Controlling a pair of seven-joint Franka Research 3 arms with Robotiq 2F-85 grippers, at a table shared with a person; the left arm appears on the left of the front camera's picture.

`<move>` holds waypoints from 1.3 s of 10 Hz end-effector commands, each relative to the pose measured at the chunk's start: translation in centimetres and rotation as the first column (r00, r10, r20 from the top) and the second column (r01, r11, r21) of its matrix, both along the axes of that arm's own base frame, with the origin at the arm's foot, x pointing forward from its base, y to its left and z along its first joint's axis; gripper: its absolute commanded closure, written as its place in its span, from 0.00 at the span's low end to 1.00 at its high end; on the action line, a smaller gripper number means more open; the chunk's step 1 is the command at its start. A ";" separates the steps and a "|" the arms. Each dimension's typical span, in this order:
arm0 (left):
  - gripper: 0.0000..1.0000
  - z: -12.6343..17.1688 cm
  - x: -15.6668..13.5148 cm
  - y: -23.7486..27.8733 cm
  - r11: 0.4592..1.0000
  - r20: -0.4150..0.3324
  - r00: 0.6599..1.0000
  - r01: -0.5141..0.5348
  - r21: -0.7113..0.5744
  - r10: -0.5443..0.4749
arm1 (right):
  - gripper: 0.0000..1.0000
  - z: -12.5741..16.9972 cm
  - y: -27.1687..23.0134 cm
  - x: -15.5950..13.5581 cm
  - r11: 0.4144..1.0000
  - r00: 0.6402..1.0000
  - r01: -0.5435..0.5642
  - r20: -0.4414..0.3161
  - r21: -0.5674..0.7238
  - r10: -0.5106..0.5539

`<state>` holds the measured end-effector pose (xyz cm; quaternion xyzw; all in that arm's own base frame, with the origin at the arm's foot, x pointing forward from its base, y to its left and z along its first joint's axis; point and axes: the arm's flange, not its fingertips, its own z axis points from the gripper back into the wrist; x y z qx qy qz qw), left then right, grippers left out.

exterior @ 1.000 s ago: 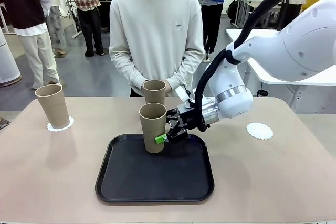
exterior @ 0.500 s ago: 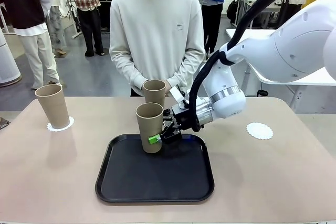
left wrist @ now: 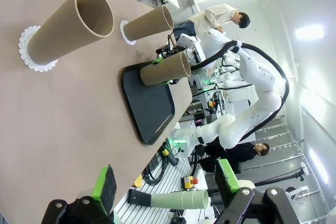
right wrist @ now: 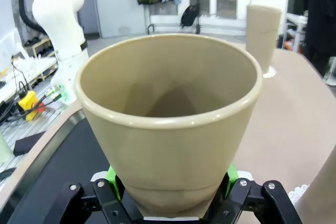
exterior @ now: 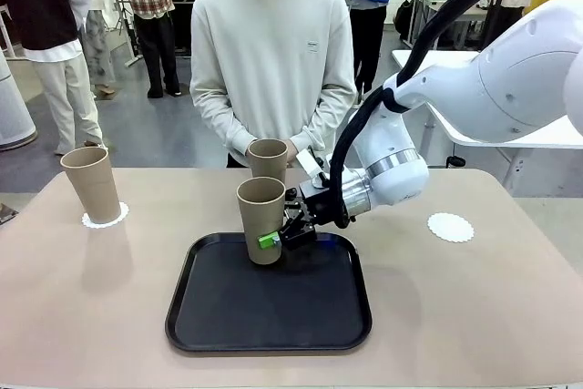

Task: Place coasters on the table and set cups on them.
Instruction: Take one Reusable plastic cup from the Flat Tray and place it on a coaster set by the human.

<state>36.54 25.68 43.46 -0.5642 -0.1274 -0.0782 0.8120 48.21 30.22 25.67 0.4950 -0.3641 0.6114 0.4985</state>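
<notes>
Front view: I see the beige table [exterior: 474,316] across the lower half of the frame, with a black tray [exterior: 269,316] at lower centre.
Right gripper: my right gripper [exterior: 281,236] reaches in from the right to the middle of the frame, jaws clenched on the lower part of a tan cup [exterior: 261,219].
Held cup: it stands upright over the tray's far edge, with a green pad [exterior: 267,242] pressed to its side; whether its base touches the tray I cannot tell.
Second cup: another tan cup [exterior: 268,158] stands just behind the held one, at centre frame, in front of the person's hands [exterior: 293,149].
Third cup: a third cup [exterior: 91,183] stands at left of the frame on a white lacy coaster [exterior: 102,220].
Spare coaster: one bare coaster [exterior: 451,227] lies on the table at right of the frame.
Right wrist view: the held cup [right wrist: 170,135] sits in the centre of the frame, mouth facing me, gripped between the green pads at the bottom edge.
Left wrist view: my left gripper [left wrist: 165,184] sits at the bottom edge, jaws released and wide apart with nothing between them.
Left wrist view, cups: the nearest cup [left wrist: 71,22] on its coaster [left wrist: 32,56] shows at upper left of the frame.
</notes>
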 end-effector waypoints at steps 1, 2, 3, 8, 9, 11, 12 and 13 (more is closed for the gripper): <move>0.00 0.1 -0.1 0.2 1.000 0.003 1.000 -0.005 -0.004 0.005 | 0.77 5.5 -1.6 -3.4 0.992 0.991 0.120 0.049 0.031 -0.121; 0.00 0.1 -0.1 0.2 1.000 0.003 1.000 -0.005 -0.004 0.005 | 0.77 8.5 -2.4 -4.4 0.987 0.983 0.156 0.093 0.026 -0.157; 0.00 0.1 -0.1 0.2 1.000 0.003 1.000 -0.005 -0.004 0.005 | 0.77 11.0 -2.8 -5.3 0.985 0.979 0.170 0.112 0.020 -0.171; 0.00 0.1 -0.1 0.2 1.000 0.003 1.000 -0.005 -0.004 0.005 | 0.77 15.7 -3.8 -5.3 0.979 0.970 0.203 0.129 0.014 -0.203; 0.00 0.1 -0.1 0.2 1.000 0.003 1.000 -0.005 -0.004 0.005 | 0.77 15.7 -3.8 -5.3 0.979 0.970 0.203 0.129 0.014 -0.203; 0.00 0.1 -0.1 0.2 1.000 0.003 1.000 -0.005 -0.004 0.005 | 0.17 15.4 -5.0 -5.6 0.988 0.977 0.152 0.159 -0.033 -0.145; 0.00 0.1 -0.1 0.2 1.000 0.003 1.000 -0.005 -0.004 0.005 | 0.17 16.2 -8.0 -5.2 0.979 0.962 0.201 0.192 -0.015 -0.195; 0.00 0.1 -0.1 0.2 1.000 0.003 1.000 -0.005 -0.004 0.005 | 0.17 17.0 -11.5 -5.2 0.966 0.953 0.256 0.176 -0.043 -0.245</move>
